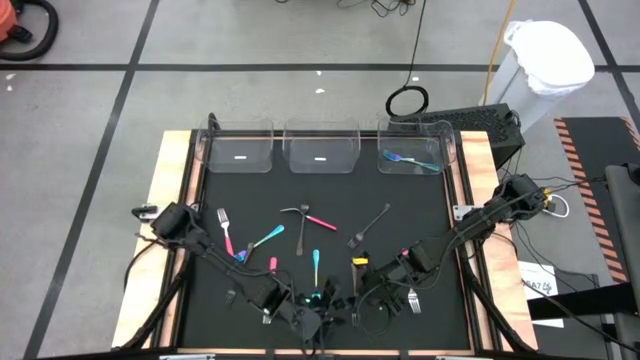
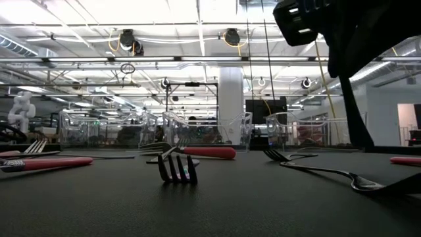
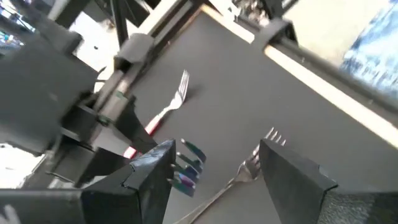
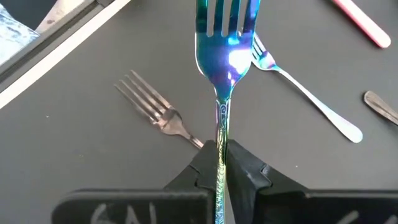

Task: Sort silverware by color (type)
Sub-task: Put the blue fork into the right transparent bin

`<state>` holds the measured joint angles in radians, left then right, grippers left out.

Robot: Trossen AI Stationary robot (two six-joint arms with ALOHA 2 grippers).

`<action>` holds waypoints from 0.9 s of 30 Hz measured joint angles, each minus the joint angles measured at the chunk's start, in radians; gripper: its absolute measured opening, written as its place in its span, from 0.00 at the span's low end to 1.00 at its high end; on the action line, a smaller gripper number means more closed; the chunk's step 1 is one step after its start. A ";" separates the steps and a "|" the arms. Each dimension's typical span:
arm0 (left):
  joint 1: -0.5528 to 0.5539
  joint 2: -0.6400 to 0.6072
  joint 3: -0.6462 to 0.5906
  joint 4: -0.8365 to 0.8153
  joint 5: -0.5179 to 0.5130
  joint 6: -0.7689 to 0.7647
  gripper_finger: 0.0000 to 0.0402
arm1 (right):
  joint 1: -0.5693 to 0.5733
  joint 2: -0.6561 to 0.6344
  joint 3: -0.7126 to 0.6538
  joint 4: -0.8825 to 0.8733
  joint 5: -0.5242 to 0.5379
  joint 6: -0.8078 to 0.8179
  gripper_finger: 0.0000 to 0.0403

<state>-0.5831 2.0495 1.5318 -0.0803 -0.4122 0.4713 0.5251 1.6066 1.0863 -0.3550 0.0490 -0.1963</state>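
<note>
High view. You see a black mat (image 1: pixel 330 200) on a wood-edged table (image 1: pixel 165 170), grey floor with dark tape lines around it. Three clear bins (image 1: pixel 320 148) line the far edge; the right bin (image 1: pixel 415 150) holds a blue utensil (image 1: pixel 408 158), and the other two each show a small white label, unreadable. Loose silverware on the mat: pink fork (image 1: pixel 225 230) at left, teal spoon (image 1: pixel 267 238), pink-handled piece (image 1: pixel 310 218) mid-mat, black fork (image 1: pixel 370 226), teal piece (image 1: pixel 316 262). Both arms meet at the near edge. Off-table right: a white-lined bin (image 1: pixel 548 60) and a sheet with print, illegible.

Low view. You look level across the mat to a hall with ceiling lights, a white pillar (image 2: pixel 231 105) and pipe runs. A small fork (image 2: pixel 177 168) stands nearest; a red-pink handle (image 2: pixel 207 152) lies behind it, a black fork (image 2: pixel 322 168) at right. An arm fills the upper right corner.

Left wrist view. Your left gripper (image 3: pixel 214 165) hangs over the mat, fingers spread wide, holding nothing. Between them lies a silver fork (image 3: pixel 249 168); a pink-handled fork (image 3: pixel 169 106) lies beyond. A teal fork head (image 3: pixel 188 168) shows beside one finger.

Right wrist view. Your right gripper (image 4: pixel 221 158) is pinched tight on the handle of an iridescent fork (image 4: pixel 225 56), tines pointing away. A silver fork (image 4: pixel 155 109), a blue-tinted fork and a pink handle (image 4: pixel 364 23) lie on the mat.
</note>
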 joint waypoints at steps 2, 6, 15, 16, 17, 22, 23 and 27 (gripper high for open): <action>0.004 0.007 0.000 0.000 -0.003 0.006 0.58 | -0.003 0.000 0.000 0.000 0.000 0.000 0.03; 0.007 0.006 0.000 0.008 -0.011 0.005 0.58 | -0.007 0.000 0.000 0.000 -0.001 -0.001 0.03; 0.007 0.007 0.000 -0.009 -0.034 0.006 0.43 | -0.007 0.000 0.000 0.000 -0.002 -0.014 0.03; 0.007 0.007 0.000 -0.008 -0.035 0.006 0.39 | -0.007 0.000 0.000 0.000 -0.001 -0.020 0.03; 0.007 0.007 0.000 -0.008 -0.036 0.006 0.36 | -0.007 0.000 0.000 0.000 -0.002 -0.026 0.03; 0.009 0.006 0.000 -0.021 -0.039 0.007 0.22 | -0.007 0.000 0.000 0.003 -0.002 -0.033 0.03; 0.010 0.006 0.000 -0.024 -0.040 0.008 0.19 | -0.007 0.000 0.000 0.005 -0.002 -0.037 0.03; 0.014 0.006 0.000 -0.038 -0.035 0.010 0.07 | -0.008 0.000 0.000 0.006 0.002 -0.063 0.03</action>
<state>-0.5690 2.0560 1.5318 -0.1183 -0.4470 0.4814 0.5175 1.6062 1.0863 -0.3486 0.0506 -0.2591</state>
